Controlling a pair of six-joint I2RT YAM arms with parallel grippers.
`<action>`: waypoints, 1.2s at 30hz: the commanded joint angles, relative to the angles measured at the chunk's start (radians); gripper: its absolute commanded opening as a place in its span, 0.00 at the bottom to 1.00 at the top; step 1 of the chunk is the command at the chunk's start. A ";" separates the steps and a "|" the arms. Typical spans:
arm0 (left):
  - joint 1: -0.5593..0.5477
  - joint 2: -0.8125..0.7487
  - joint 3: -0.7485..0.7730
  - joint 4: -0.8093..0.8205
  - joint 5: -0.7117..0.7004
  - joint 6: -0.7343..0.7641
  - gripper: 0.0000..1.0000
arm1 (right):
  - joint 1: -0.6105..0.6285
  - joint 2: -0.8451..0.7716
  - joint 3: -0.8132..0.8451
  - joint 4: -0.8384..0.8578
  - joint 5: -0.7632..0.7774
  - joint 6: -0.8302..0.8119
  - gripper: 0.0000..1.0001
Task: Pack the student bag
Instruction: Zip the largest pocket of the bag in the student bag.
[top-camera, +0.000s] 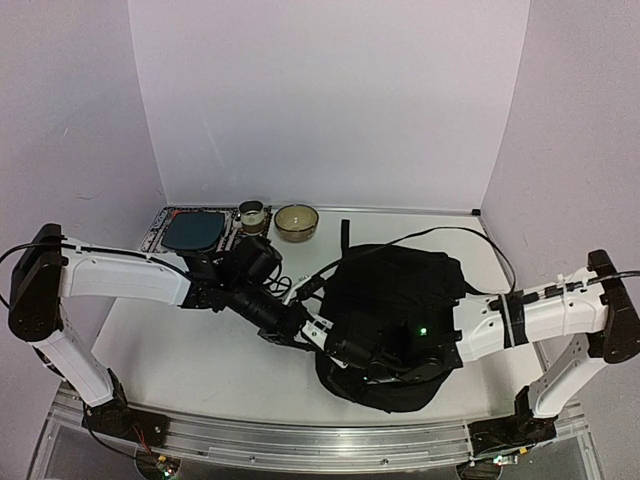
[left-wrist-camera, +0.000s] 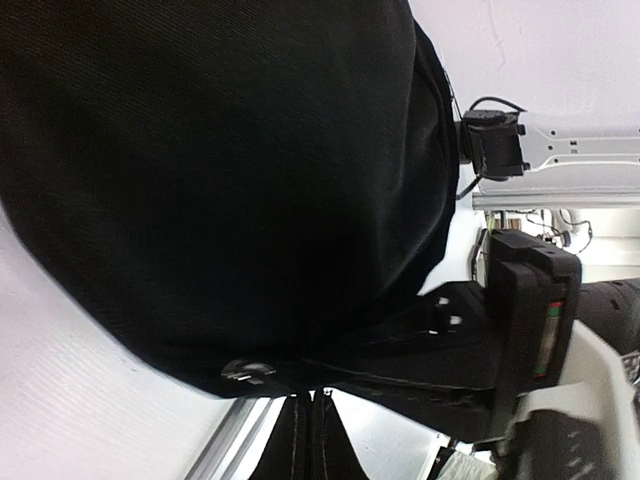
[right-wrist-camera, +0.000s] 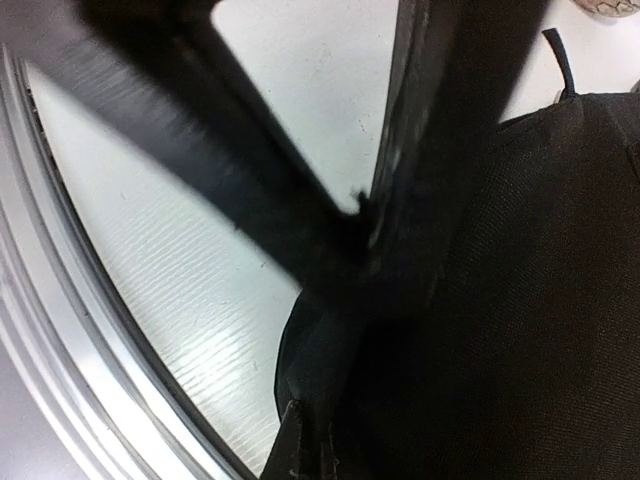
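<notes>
The student bag (top-camera: 400, 300), a rounded black fabric backpack, lies on the white table right of centre. My left gripper (top-camera: 314, 334) reaches its left rim from the left. In the left wrist view the fingers (left-wrist-camera: 312, 395) stand pressed together, tips pinching the bag's edge (left-wrist-camera: 200, 200) beside a metal zip pull (left-wrist-camera: 245, 372). My right gripper (top-camera: 347, 353) comes over the bag from the right to its front left corner. In the right wrist view its jaws (right-wrist-camera: 300, 410) are closed on a fold of the bag's fabric (right-wrist-camera: 330, 340). Blurred black bars cross that view above.
At the back left stand a dark blue lidded tray (top-camera: 195, 232), a small jar (top-camera: 252, 215) and a tan bowl (top-camera: 296, 222). A black cable (top-camera: 440, 232) loops behind the bag. An aluminium rail (top-camera: 300, 440) runs along the near table edge.
</notes>
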 joint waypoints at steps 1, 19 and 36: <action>0.079 0.025 0.035 0.013 -0.035 0.053 0.00 | 0.003 -0.098 -0.029 -0.053 -0.079 -0.005 0.00; 0.266 0.294 0.320 -0.182 -0.300 0.256 0.00 | 0.003 -0.286 -0.054 -0.162 -0.206 -0.002 0.00; 0.343 0.261 0.375 -0.195 -0.527 0.297 0.00 | -0.045 -0.017 0.124 -0.091 -0.012 -0.056 0.32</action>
